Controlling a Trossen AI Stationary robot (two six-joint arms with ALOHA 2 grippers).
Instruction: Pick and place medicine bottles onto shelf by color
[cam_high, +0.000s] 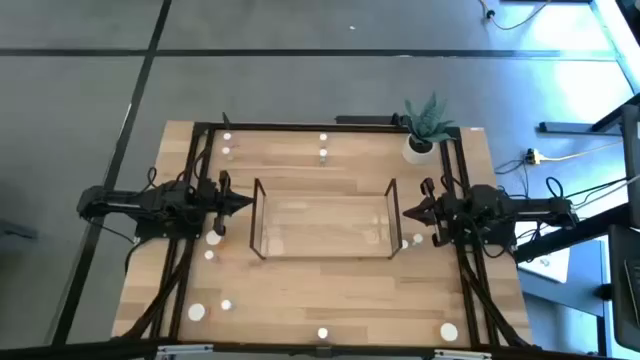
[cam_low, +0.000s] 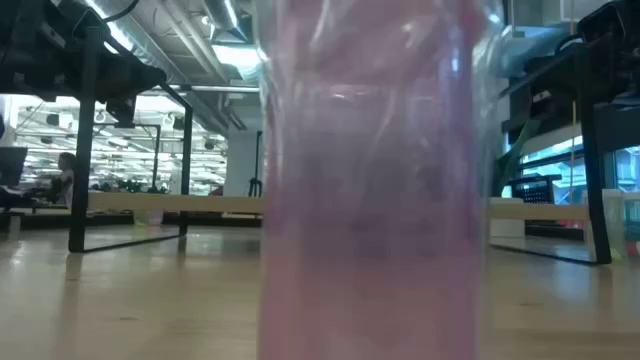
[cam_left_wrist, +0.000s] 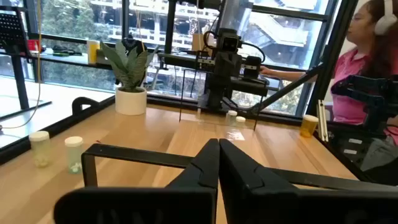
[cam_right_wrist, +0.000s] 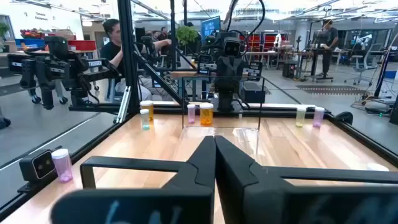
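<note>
Bottles (cam_high: 323, 154) scattered around shelf (cam_high: 322, 218); both grippers closed beside it.

Smooth wooden table (cam_high: 330, 290), clear glossy shelf (cam_high: 322, 222)

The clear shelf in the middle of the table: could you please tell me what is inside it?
From above, the clear shelf shows only bare wood through its panels. No bottle stands visibly inside. Faint glare on its right side could hide something small.

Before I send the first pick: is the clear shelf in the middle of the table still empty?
Apparently empty. From above, only bare wood shows through the shelf; the medicine bottles stand outside it around the table.
</note>
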